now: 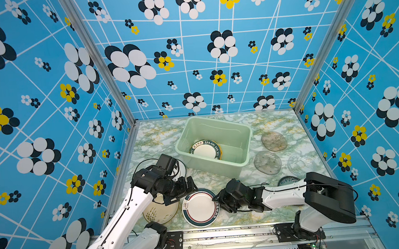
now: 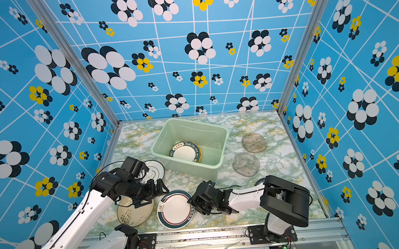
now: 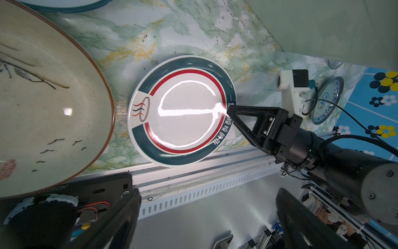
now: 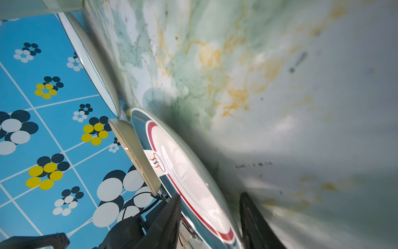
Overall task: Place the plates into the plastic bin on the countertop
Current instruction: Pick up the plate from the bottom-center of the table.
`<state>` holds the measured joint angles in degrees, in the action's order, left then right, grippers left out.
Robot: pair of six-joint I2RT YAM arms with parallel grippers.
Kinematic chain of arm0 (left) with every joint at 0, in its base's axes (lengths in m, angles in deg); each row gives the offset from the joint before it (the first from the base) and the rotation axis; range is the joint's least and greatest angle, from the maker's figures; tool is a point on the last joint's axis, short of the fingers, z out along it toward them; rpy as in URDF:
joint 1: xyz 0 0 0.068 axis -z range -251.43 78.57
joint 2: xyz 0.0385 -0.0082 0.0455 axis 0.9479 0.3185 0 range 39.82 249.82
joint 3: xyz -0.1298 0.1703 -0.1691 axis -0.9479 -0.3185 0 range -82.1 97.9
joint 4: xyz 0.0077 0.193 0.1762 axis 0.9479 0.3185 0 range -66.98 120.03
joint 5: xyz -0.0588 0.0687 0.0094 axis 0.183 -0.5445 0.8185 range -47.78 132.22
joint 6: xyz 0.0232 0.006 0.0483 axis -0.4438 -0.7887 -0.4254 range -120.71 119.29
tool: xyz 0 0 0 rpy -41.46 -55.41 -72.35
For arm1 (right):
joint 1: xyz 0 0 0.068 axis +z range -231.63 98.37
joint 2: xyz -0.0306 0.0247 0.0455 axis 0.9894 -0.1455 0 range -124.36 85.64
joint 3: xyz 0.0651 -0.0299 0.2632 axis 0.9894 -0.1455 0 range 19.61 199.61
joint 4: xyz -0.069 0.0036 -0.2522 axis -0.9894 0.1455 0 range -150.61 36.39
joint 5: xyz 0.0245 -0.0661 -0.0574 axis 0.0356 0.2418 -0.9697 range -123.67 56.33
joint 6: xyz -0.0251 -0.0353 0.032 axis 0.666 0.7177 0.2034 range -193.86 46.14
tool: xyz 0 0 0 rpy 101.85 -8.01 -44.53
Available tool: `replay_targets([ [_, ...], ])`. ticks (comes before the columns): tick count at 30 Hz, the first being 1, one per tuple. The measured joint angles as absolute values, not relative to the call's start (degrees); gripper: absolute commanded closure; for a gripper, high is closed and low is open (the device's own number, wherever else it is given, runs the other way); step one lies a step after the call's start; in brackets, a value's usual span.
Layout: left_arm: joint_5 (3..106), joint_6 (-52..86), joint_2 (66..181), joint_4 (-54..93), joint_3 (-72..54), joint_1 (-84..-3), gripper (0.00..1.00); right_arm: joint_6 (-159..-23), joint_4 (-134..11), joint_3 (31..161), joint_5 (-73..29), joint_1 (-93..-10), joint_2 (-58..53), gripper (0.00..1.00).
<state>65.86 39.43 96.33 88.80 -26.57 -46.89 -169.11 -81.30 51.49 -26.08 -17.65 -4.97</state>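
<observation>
A white plate with a teal rim and red ring (image 1: 199,207) (image 2: 176,209) (image 3: 181,112) lies at the front of the countertop (image 1: 151,143). My right gripper (image 1: 218,201) (image 4: 210,195) is open, with one finger on each side of this plate's right rim. My left gripper (image 1: 187,193) (image 3: 209,193) hovers open and empty between that plate and a cream plate with plant drawings (image 1: 160,214) (image 3: 43,97). The mint plastic bin (image 1: 217,122) holds a dark-rimmed white plate (image 1: 205,150) lying on a yellow one.
Another white plate (image 1: 181,171) lies partly hidden behind the left arm. Two tinted glass plates (image 1: 273,141) (image 1: 267,162) and a clear one (image 1: 301,163) lie right of the bin. A blue-white plate (image 1: 288,180) (image 3: 327,100) sits behind the right arm. An aluminium rail (image 1: 226,232) edges the front.
</observation>
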Motion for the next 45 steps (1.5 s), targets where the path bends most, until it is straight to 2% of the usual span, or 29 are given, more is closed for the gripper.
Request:
replay_targets([
  [14, 66.0, 40.7, 94.5, 87.8, -27.4, -46.9, 0.01, -170.6, -82.9, 50.1, -23.0, -18.5, -5.7, 0.88],
  [24, 66.9, 42.0, 92.8, 86.7, -29.6, -46.9, 0.01, -170.5, -80.6, 50.1, -23.6, -18.6, -1.7, 1.00],
  [40, 65.9, 44.4, 92.7, 85.5, -30.2, -48.4, 0.00, -161.9, -57.5, 53.6, -27.3, -20.2, 14.2, 1.00],
  [45, 67.8, 45.4, 91.3, 83.1, -33.5, -50.7, 0.05, -157.8, -52.8, 57.4, -26.0, -20.2, 18.2, 1.00],
])
